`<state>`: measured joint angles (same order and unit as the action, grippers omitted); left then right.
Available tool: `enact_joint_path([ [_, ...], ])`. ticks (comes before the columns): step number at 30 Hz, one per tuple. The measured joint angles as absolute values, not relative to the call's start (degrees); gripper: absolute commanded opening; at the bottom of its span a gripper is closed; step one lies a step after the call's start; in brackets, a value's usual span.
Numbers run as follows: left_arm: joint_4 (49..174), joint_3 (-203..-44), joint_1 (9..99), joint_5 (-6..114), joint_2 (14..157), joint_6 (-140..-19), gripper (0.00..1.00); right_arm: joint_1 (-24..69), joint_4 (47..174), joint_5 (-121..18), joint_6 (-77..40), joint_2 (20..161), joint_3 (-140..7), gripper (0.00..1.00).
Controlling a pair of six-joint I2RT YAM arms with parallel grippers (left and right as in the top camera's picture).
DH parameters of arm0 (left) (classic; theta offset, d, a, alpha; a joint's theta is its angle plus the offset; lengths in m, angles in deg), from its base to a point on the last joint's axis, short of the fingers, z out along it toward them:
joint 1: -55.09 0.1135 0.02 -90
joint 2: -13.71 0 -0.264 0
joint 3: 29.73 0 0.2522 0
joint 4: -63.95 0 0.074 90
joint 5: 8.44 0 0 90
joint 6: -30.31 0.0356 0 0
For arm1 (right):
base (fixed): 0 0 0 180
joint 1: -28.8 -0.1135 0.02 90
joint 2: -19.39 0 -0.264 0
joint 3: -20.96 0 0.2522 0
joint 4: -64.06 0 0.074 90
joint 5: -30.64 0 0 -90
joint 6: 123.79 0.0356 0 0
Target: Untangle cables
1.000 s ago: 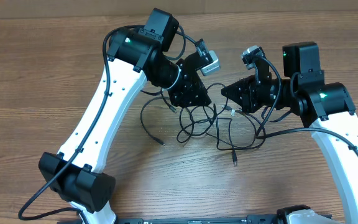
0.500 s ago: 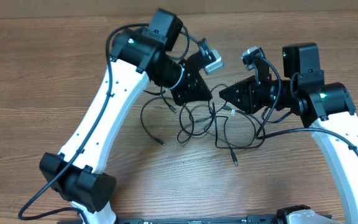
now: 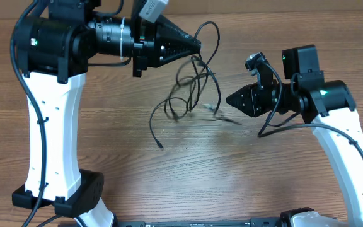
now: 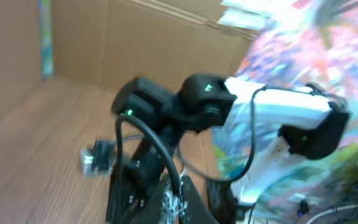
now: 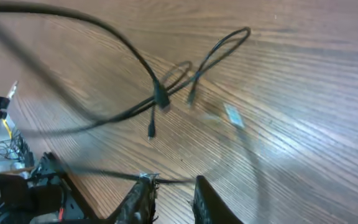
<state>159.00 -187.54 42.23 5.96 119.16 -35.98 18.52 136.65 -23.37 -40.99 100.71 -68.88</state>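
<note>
Your left pincer (image 3: pixel 196 45) is clamped fully shut on the thin black flexible cables (image 3: pixel 184 88), the small-plugged cords you are to untangle. It holds them high over the brown wood-grain table (image 3: pixel 295 183), toward the far edge in the overhead view. From that pinch the tangle hangs as one loose bunch. Seen from above, its long axis runs from the fingertips at upper right down and to the left, ending in a single tail whose small plug end (image 3: pixel 161 146) points at the near-left of the table. You cannot tell whether that tip touches the wood. One open loop (image 3: pixel 210 30) stands out beyond the pinch, up and to the right, and a blurred strand trails off rightward toward your right pincer (image 3: pixel 230 99). That pincer sits lower than the left one, well above the table, and points left at the bunch, near it but apart from it. In the right wrist view its fingers (image 5: pixel 143 200) stand a narrow way apart with bare wood between them. A thin strand crosses just ahead of the tips, and nothing looks clamped there. Farther out in that view two strands meet at a dark crossing (image 5: pixel 160 96), with a pale blurred plug tip (image 5: pixel 233 116) beside them. The high hold probably lets the cords' own weight open the crossings and show you which strand runs where. The lower pincer seems placed to take one strand and draw it out sideways. The left wrist view is too smeared to add anything about the grip.
</note>
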Motion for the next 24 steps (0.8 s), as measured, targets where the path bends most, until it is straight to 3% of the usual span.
enact_joint_path([
  [6, 161.7, -185.5, 41.1, 29.1, 119.2, -47.7, 0.04, 18.5, 135.9, -19.6, -39.8, 101.3, -68.9, 0.33],
  [11, 161.8, -183.7, 40.8, 34.4, 119.2, -55.7, 0.04, 18.5, 133.5, -10.1, -39.6, 101.3, -68.9, 0.36],
  [18, 161.8, -183.7, 40.8, 39.0, 119.2, -59.4, 0.04, 18.5, 132.8, -4.1, -39.7, 101.3, -68.9, 0.29],
  [23, 161.7, -183.7, 40.8, 59.3, 119.2, -62.8, 0.05, 18.5, 135.6, -7.2, -39.7, 101.3, -68.9, 0.29],
  [24, 161.8, -183.7, 40.8, 64.2, 119.2, -64.3, 0.24, 18.5, 136.3, -8.1, -39.8, 101.3, -68.9, 0.29],
])
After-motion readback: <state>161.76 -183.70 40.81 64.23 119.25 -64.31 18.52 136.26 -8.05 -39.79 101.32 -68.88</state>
